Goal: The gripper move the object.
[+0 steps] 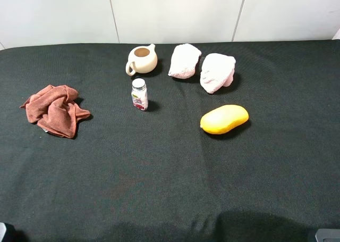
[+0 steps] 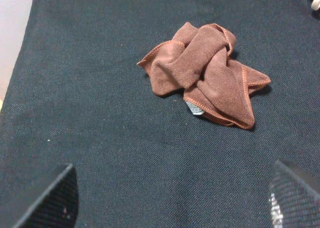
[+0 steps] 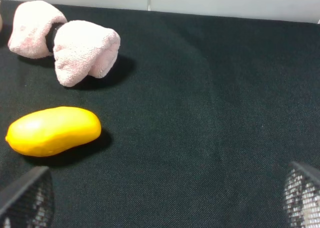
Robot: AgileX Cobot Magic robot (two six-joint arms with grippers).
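The cream-white lidless teapot [image 1: 142, 59] stands upright at the back of the black table, handle toward the left, brown inside showing. A sliver of it shows at the edge of the left wrist view [image 2: 316, 1]. My left gripper [image 2: 172, 203] is open and empty, its black fingertips [image 2: 50, 200] wide apart, high over the cloth near the brown rag, far from the teapot. My right gripper [image 3: 165, 203] is open and empty, its fingertips [image 3: 27, 200] wide apart, near the yellow oval object. In the exterior view both grippers sit at the front corners, almost out of frame.
A crumpled brown rag [image 1: 54, 110] lies at the left. A small white-capped bottle [image 1: 139, 94] stands just in front of the teapot. Two pink-white towels [image 1: 185, 60] [image 1: 217, 72] lie right of the teapot. A yellow oval object [image 1: 224, 119] lies in front of them.
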